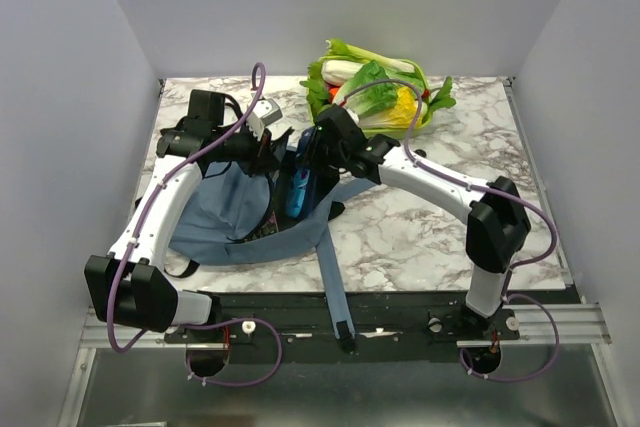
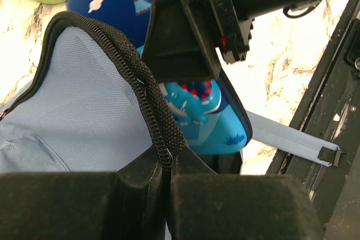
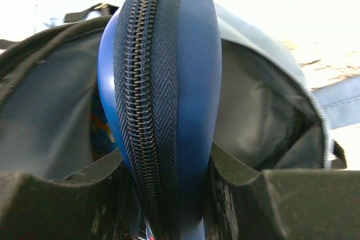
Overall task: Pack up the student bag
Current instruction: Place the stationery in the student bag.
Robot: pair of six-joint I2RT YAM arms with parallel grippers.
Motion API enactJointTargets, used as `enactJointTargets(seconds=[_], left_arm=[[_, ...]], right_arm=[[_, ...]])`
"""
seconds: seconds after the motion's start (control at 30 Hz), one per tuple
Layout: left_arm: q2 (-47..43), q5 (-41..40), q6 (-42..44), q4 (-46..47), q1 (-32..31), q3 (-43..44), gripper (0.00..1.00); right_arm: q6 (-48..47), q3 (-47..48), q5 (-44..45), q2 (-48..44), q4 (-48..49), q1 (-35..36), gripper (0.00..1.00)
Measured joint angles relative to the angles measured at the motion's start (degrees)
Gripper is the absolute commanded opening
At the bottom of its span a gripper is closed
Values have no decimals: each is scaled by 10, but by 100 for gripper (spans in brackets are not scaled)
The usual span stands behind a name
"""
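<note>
The student bag (image 1: 225,217), grey-blue fabric, lies on the marble table with its mouth held open. My left gripper (image 2: 164,167) is shut on the bag's black zipper edge (image 2: 135,77), lifting it. A blue cartoon-print pencil case (image 1: 300,187) is pinched edge-on in my right gripper (image 3: 169,189); its black zipper (image 3: 143,82) faces the right wrist camera. The case hangs in the bag's opening, the dark grey lining (image 3: 253,116) on both sides. In the left wrist view the pencil case (image 2: 202,122) sits just beyond the zipper edge, under the right arm (image 2: 225,4).
A yellow-green basket (image 1: 415,97) of toy vegetables stands at the back of the table. A long blue strap (image 1: 335,282) runs from the bag over the table's front edge onto the black rail (image 1: 400,322). White walls close in on three sides.
</note>
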Motion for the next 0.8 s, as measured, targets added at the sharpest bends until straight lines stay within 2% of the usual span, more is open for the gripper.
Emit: enactJointTargets(seconds=[0.13,0.2,0.23,0.33,0.43,0.63,0.8], left_arm=[[-3,0,0,3,0,-6,10],[-4,0,0,3,0,-7,10],[-4,0,0,3,0,-7,10],[-4,0,0,4,0,-7,10],[-4,0,0,5,0,-7,10],[-4,0,0,5,0,-7,11],[-4,0,2,5,0,-7,11]], right_arm=[[-7,27,4,13,-1,19,28],[-14,38,3,24,-12,28,38],[-17,47,2,33,-22,30,49],[-24,78,-6,72,-53,32,64],[-35,94,-24,104,-86,32,73],[-77,139,-45,135,-165,27,80],[-121,149,-39,98,-193,13,78]])
